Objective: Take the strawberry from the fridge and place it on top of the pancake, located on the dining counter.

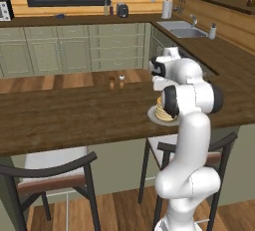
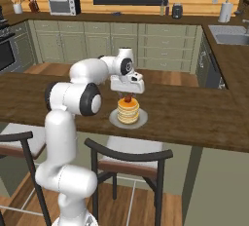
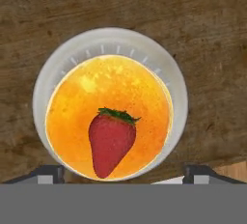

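**Strawberry down on the stack**

The dining counter (image 2: 194, 113) carried the plate (image 3: 41, 88) and pancake (image 3: 108, 107). On the pancake lay the strawberry (image 3: 111, 143), just under my gripper (image 2: 127, 93), whose fingers stood spread and released. Soft, light, bruisable, I judged; grip across its plump middle.

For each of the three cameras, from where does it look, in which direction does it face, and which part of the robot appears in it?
Left base view: behind the arm on its left, facing forward and down over the dining counter; the white arm rises at lower right, covering part of the pancake.
Right base view: behind on the right; the arm rises at lower left, the gripper above the stack.
Hand view: on the hand, looking straight down at the strawberry lying on the pancake; both finger tips stand wide apart.
All three views share the plate.
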